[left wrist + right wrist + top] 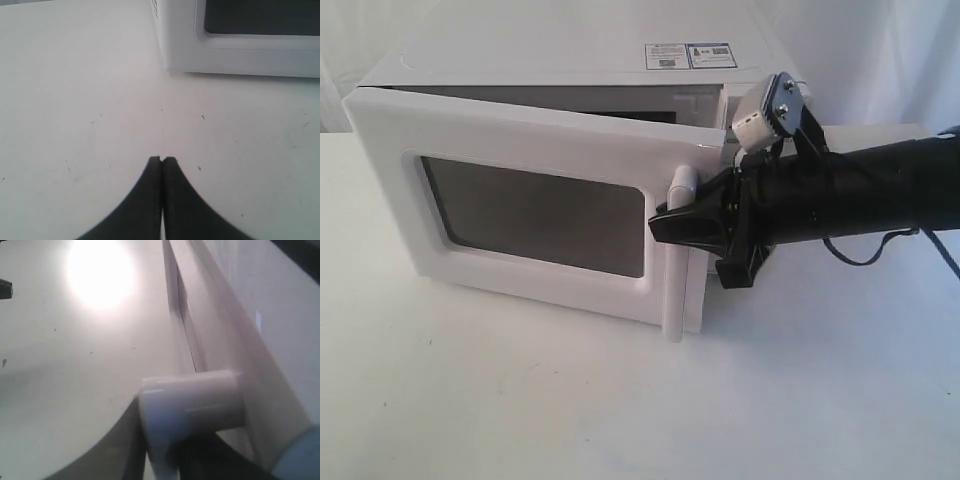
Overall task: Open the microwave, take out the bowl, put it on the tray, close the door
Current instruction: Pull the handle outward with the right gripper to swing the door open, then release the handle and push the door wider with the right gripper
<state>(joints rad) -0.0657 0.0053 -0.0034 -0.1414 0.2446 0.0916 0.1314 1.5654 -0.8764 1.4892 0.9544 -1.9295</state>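
Microwave (570, 55), white and boxy with stickers (690, 55) on top, sits on the white worktop (620, 400). Its door (520, 135), with a dark rounded window (535, 215), stands slightly ajar. The right hand (670, 220) is clamped on the white vertical handle (672, 290). The left hand (161, 160) is closed and empty, above the worktop near the door.

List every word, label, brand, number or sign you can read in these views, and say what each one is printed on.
Nothing can be quoted as it reads.
Two stickers on top of the microwave: print and symbols, too small and blurred to read.
The door and its handle: no lettering shows.
Both wrist views: no text at all.
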